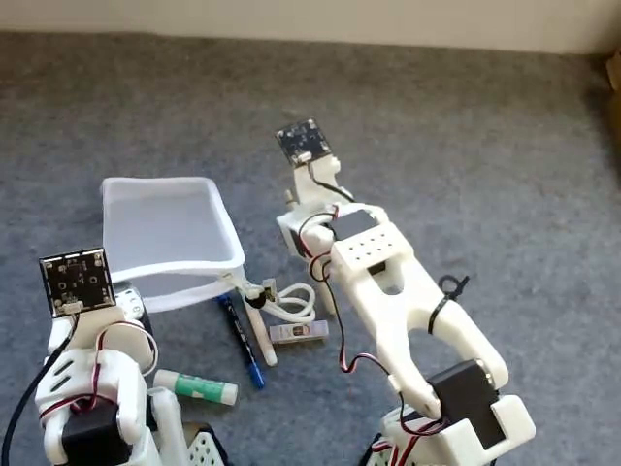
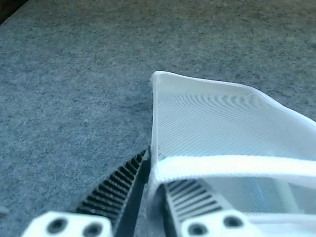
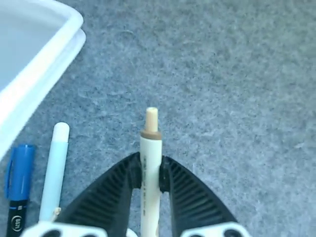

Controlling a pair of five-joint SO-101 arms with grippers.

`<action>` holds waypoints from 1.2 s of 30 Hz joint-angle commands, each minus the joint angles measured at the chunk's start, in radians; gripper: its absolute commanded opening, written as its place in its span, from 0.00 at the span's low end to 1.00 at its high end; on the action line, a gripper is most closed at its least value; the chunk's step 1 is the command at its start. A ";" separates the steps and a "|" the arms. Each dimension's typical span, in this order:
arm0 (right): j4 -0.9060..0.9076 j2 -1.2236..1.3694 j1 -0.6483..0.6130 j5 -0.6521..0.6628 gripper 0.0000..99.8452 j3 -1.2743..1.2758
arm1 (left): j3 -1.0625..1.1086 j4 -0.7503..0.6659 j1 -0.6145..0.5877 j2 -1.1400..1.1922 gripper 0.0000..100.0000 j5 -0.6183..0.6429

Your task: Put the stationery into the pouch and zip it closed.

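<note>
The left gripper [image 2: 153, 173] is clamped on the near rim of the white mesh pouch [image 2: 217, 123], the rim band pinched between its ribbed black jaws; in the high view this arm stands at the lower left of the grey carpet [image 1: 485, 126], right against the pouch's [image 1: 160, 223] near edge; the pouch lies with its mouth gaping and its ribbed mesh wall showing inside; the stationery lies outside it, on the carpet just beside its near right corner; a glue stick [image 1: 197, 386] with a green band lies nearest the left arm, its print too small to read; next to it a blue pen [image 1: 243, 345] and a white pen [image 1: 260, 335] lie side by side, almost touching; a white cord loop [image 1: 296, 301] and a small white block with a pinkish panel [image 1: 298, 333] sit just right of them, the panel's writing illegible; the right gripper [image 3: 149, 163] grasps a cream pen [image 3: 149, 143] with a tan tip, jaws tight on the barrel, the tip sticking out past them; the blue pen [image 3: 19, 185] and white pen [image 3: 53, 170] lie close beside it, and the pouch rim [image 3: 39, 64] is near but apart from it
</note>
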 commanded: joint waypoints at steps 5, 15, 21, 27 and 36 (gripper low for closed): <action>-0.030 -0.067 0.015 -0.011 0.01 -0.015 | -0.094 0.014 0.018 0.053 0.01 -0.034; -0.030 -0.067 0.015 -0.011 0.01 -0.015 | -0.302 0.008 0.018 0.555 0.01 -0.035; -0.030 -0.070 0.015 -0.011 0.01 -0.015 | -0.340 0.008 0.018 0.751 0.01 -0.035; -0.027 -0.070 0.015 -0.011 0.01 -0.019 | -0.335 0.006 0.015 0.820 0.01 -0.035; -0.002 -0.237 0.016 -0.012 0.01 0.019 | -0.277 0.006 0.016 0.823 0.01 -0.032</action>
